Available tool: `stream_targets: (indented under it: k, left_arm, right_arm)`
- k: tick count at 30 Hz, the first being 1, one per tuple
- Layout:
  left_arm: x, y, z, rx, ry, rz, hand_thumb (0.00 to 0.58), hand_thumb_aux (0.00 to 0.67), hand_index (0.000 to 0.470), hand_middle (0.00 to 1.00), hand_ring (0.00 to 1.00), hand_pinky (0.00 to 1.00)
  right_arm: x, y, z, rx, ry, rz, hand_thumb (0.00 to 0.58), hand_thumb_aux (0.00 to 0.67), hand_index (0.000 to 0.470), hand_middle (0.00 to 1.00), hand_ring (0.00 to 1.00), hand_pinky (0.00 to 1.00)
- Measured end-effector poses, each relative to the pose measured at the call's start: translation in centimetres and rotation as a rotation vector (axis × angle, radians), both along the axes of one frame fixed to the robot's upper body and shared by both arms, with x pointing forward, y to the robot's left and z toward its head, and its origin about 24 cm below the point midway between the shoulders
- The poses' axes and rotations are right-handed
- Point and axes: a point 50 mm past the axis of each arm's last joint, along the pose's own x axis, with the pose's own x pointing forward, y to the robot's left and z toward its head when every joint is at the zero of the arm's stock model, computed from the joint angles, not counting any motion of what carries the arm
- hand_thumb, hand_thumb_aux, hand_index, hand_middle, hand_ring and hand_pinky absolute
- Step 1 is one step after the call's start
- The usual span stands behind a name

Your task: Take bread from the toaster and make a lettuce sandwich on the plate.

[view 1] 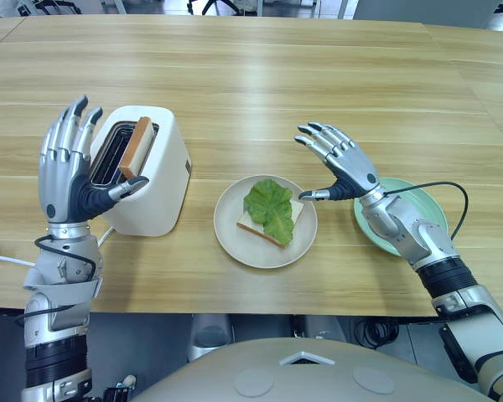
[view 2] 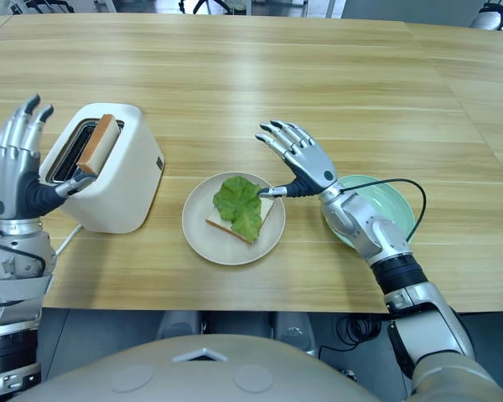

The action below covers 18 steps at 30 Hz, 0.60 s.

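Wood-grain table (view 1: 251, 75), pale, is seen across the whole field.

Toaster (view 1: 155, 180): cream-white, set on the robot's left side. One bread slice (view 1: 137, 146) is stood upright in a slot, its brown crust edge raised above the top.

Left hand (view 1: 67, 172): held upright just beside the toaster's outer side, fingers extended upward and spread. Nothing is gripped. The thumb is held above the toaster's top by the near end of the slice, not touching the bread.

Beige plate (view 1: 235, 239): placed near the middle, just right of the toaster and apart from it. A second slice (view 1: 253, 225) is laid flat on it, and a lettuce leaf (view 1: 268, 205) is spread over that slice.

Right hand (view 1: 344, 163): held above the table just beside the plate's right rim, fingers spread and lightly arched, thumb pointed toward the rim. Nothing is held.

Green plate (view 1: 419, 205): partly covered by the right wrist and forearm. A black cable (view 1: 453, 188) is looped over it.

White cord (view 1: 4, 255): seen at the table's left edge.
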Motion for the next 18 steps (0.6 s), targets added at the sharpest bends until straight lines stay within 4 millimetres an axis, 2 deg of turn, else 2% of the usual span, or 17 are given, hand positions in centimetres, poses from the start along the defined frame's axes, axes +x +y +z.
stream_targets:
  k: [6,17,18]
  left_arm:
    - [1.9,0.4,-1.5,0.023,0.102,0.041,0.0,0.0,0.0,0.0,0.0,0.0]
    - [3.7,1.0,-1.3,0.045,0.186,0.056,0.0,0.0,0.0,0.0,0.0,0.0]
    - [3.8,1.1,-1.2,0.049,0.195,0.059,0.053,0.032,0.022,0.0,0.0,0.0]
  right_arm:
    - [0.1,0.0,-0.5,-0.004,0.012,-0.016,0.0,0.0,0.0,0.0,0.0,0.0]
    - [0.0,0.7,-1.3,-0.006,0.028,-0.002,0.0,0.0,0.0,0.0,0.0,0.0]
    - [0.0,0.8,-1.5,-0.007,0.033,0.0,0.0,0.0,0.0,0.0,0.0,0.0]
